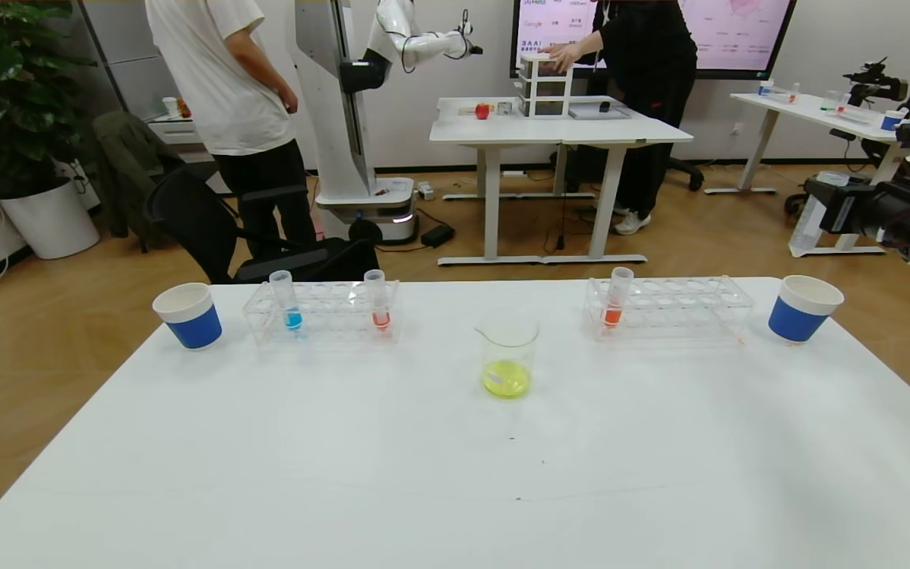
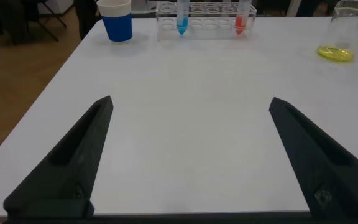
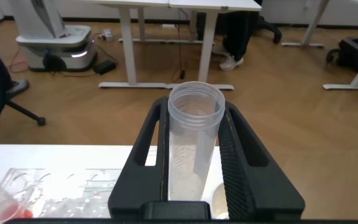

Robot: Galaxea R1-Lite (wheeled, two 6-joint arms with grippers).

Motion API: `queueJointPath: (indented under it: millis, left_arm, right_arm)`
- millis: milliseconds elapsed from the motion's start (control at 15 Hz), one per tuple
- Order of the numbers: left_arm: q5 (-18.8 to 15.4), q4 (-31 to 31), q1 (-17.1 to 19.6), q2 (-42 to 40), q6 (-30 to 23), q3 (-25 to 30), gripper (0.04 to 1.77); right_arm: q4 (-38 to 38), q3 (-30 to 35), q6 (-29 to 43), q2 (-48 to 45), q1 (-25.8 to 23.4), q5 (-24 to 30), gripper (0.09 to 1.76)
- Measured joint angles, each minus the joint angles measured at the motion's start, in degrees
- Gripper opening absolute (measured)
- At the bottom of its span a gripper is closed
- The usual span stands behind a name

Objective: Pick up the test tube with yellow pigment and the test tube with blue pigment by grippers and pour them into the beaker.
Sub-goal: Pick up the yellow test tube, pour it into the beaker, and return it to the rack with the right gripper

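The beaker (image 1: 509, 352) stands mid-table with yellow liquid in its bottom; it also shows in the left wrist view (image 2: 340, 37). The test tube with blue pigment (image 1: 289, 304) stands upright in the left clear rack (image 1: 321, 312), also seen in the left wrist view (image 2: 181, 18). My right gripper (image 3: 194, 106) is shut on a clear test tube (image 3: 194, 146) that looks empty, with no yellow liquid showing in it, held above the table's far right part. My left gripper (image 2: 191, 102) is open and empty over bare table, well short of the rack.
Orange-red tubes stand in the left rack (image 1: 378, 304) and the right rack (image 1: 615, 300). Blue-and-white paper cups sit at the far left (image 1: 189, 316) and far right (image 1: 801, 308). My right arm (image 1: 889, 209) shows at the right edge. People and desks are behind the table.
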Motion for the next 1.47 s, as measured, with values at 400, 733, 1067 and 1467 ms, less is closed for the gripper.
queueJointPath:
  millis: [400,733,1067,1467]
  left_arm:
    - [0.0,0.0,0.0,0.0,0.0,0.0,1.75]
    - [0.0,0.0,0.0,0.0,0.0,0.0,1.75]
    - [0.0,0.0,0.0,0.0,0.0,0.0,1.75]
    - [0.0,0.0,0.0,0.0,0.0,0.0,1.75]
  right_arm:
    - [2.5,-8.7,0.4,7.7,-4.8,0.0,0.5]
    - [2.2,-15.8,0.9,14.5,-2.7,-8.0,0.5]
    - [-4.1,-17.7,0.8,19.5,-2.8,-8.1,0.5]
    - [-4.9,-21.7,0.4,24.6,-3.7,-8.3,0.5]
